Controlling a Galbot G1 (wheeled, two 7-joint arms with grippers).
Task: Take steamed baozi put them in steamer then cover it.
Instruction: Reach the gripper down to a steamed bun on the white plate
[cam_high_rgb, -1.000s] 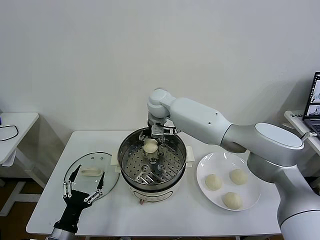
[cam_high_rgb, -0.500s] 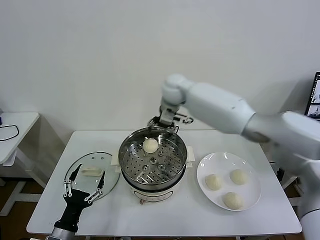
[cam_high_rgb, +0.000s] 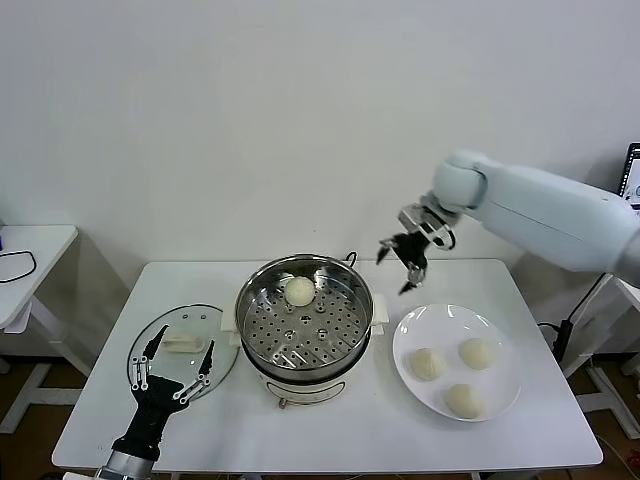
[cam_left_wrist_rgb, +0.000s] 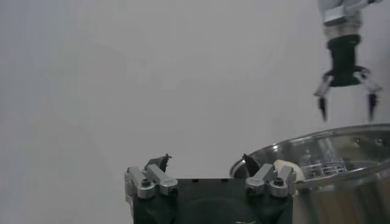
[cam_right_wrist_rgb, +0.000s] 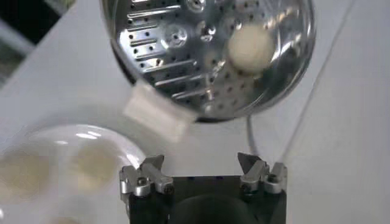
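Head view. The steamer (cam_high_rgb: 304, 325) stands mid-bench (cam_high_rgb: 330, 425) with 1 steamed baozi (cam_high_rgb: 300, 291) on its perforated floor, toward the far side. 3 more baozi (cam_high_rgb: 463, 375) lie on a white plate (cam_high_rgb: 412, 329) just beside the steamer. The cover (cam_high_rgb: 184, 345) lies flat on the bench on the steamer's other side. The right gripper (cam_high_rgb: 404, 262) hangs in the air between steamer and plate, released and empty. The left gripper (cam_high_rgb: 172, 372), also released, is held in the air at the bench's near edge, overlapping the cover; its arm is cut off by the frame. In the right wrist view the plate's baozi are blurred.
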